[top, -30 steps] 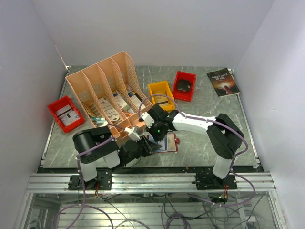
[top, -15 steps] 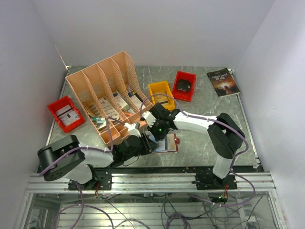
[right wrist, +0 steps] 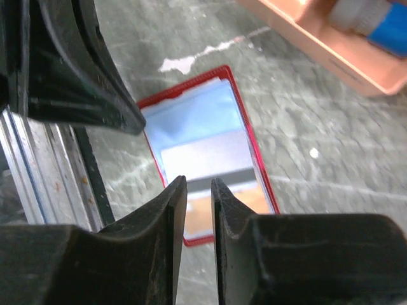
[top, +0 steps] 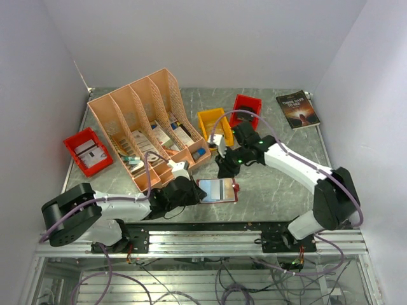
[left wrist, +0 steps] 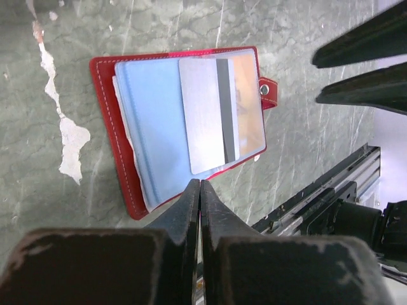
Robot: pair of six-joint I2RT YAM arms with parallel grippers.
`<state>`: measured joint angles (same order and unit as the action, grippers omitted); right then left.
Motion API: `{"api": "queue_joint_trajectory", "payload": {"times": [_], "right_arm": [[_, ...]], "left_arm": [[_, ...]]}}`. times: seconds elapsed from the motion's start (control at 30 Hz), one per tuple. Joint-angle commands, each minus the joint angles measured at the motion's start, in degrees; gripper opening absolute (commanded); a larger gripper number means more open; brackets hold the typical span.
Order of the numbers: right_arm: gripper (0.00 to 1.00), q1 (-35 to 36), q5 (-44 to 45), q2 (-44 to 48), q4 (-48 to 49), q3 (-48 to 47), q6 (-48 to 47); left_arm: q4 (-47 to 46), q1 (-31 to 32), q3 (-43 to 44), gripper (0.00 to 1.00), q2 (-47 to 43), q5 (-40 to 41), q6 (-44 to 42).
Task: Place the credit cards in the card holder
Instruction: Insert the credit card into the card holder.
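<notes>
The red card holder (top: 219,190) lies open on the table near the front edge. In the left wrist view (left wrist: 108,127) it holds blue cards (left wrist: 156,127), with a grey card (left wrist: 203,121) with a dark stripe on top and an orange-yellow card (left wrist: 248,108) under it. Its snap stud (left wrist: 264,90) points right. My left gripper (left wrist: 200,185) is shut, its tip at the holder's left edge in the top view (top: 191,190). My right gripper (right wrist: 197,184) hovers above the holder, slightly open and empty, also in the top view (top: 222,169).
A peach file organiser (top: 146,124) with leaflets stands at back left. A red bin (top: 88,150) sits at far left, a yellow bin (top: 214,125) and a second red bin (top: 245,114) behind the holder, a dark book (top: 297,109) at back right.
My right gripper has lifted off the holder and drawn back to the right. The left arm has stretched low along the table, its gripper staying at the holder's left edge. The holder is now uncovered.
</notes>
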<state>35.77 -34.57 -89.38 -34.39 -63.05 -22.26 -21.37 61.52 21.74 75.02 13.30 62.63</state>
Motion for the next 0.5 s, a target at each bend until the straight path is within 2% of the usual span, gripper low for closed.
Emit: {"api": "queue_joint_trajectory", "payload": {"times": [0.0,0.07,0.13,0.27,0.47], "right_arm": [[0.21,-3.77,0.43,6.51,-2.45,6.16,-10.29],[0.13,-5.9,1.72,8.71,-2.75,9.3,-12.83],[0.0,-9.18,3.27,10.66,-2.62,11.21,-14.11],[0.0,-12.62,3.28,11.16,-2.75,14.37,-15.55],[0.0,-12.92,1.52,1.71,-7.32,13.3,-17.61]], "left_arm": [[4.31,0.18,4.49,0.07,1.21,2.59,-3.07],[5.71,0.14,6.1,0.07,2.19,2.98,-3.74],[8.22,0.1,8.12,0.07,3.82,3.55,-4.54],[10.76,-0.45,11.42,0.07,6.61,3.23,-5.58],[9.69,-1.95,12.19,0.07,9.36,1.93,-5.77]]}}
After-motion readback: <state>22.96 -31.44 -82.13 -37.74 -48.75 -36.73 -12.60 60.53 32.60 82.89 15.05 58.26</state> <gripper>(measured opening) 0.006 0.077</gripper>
